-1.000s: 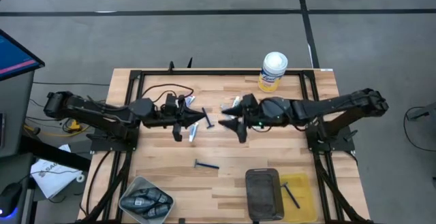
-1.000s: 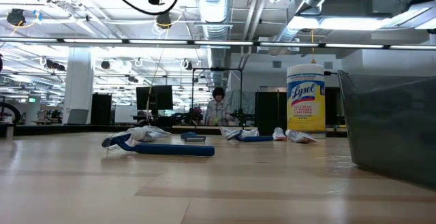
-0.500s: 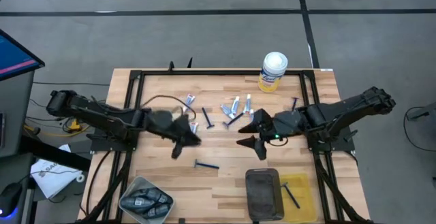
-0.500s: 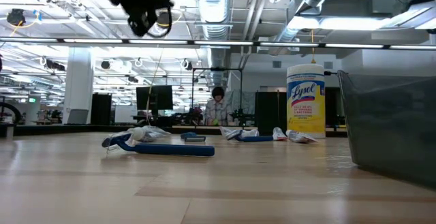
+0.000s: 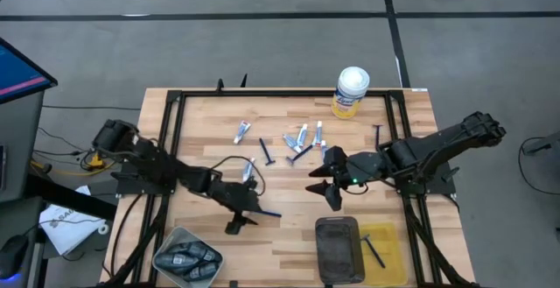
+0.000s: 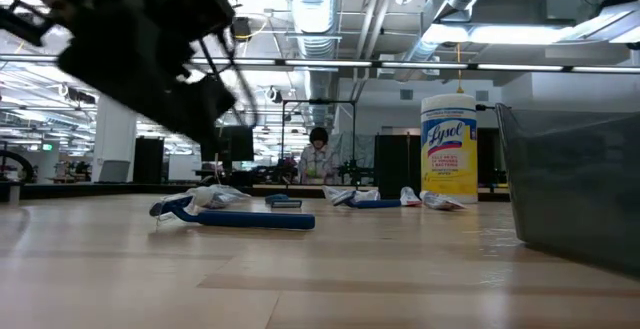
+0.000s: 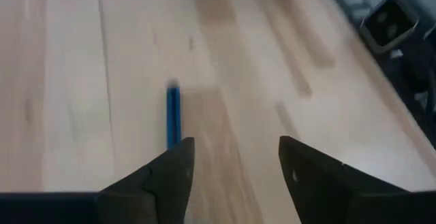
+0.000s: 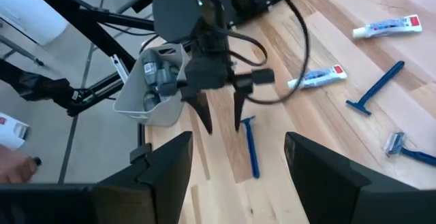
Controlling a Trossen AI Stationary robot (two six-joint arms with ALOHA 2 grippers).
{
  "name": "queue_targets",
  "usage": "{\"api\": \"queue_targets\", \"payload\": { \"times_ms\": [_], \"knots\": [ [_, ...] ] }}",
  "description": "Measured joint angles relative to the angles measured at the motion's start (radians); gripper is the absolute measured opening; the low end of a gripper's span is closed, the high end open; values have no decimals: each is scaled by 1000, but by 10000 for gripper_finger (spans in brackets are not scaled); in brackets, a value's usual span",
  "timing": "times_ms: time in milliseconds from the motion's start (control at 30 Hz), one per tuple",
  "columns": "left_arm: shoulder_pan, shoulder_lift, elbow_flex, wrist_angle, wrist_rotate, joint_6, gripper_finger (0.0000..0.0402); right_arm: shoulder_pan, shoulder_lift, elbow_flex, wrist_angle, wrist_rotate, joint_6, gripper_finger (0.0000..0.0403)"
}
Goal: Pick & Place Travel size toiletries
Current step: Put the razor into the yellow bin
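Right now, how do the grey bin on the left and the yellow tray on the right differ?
The grey bin, at the table's front left, holds a heap of dark grey oblong pieces; the yellow tray, at the front right, holds a single blue razor. The bin is rounded and deep-walled; the tray is flat and rectangular. Both sit at the table's front edge, and neither end effector is over them.
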Motion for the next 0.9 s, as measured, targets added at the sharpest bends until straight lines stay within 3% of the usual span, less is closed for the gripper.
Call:
{"api": "queue_targets", "payload": {
  "times_ms": [133, 500, 700, 900],
  "knots": [
    [11, 37, 2, 114, -2, 95, 206, 0, 0, 0, -1, 0, 1, 225],
    [47, 206, 2, 310, -18, 96, 204, 1, -1, 0, -28, -9, 1, 225],
    [47, 260, 2, 320, -30, 100, 204, 1, -1, 0, -49, -9, 0, 225],
    [44, 319, 9, 340, -111, 101, 204, 1, -1, 0, -62, -12, 0, 225]
  ]
}}
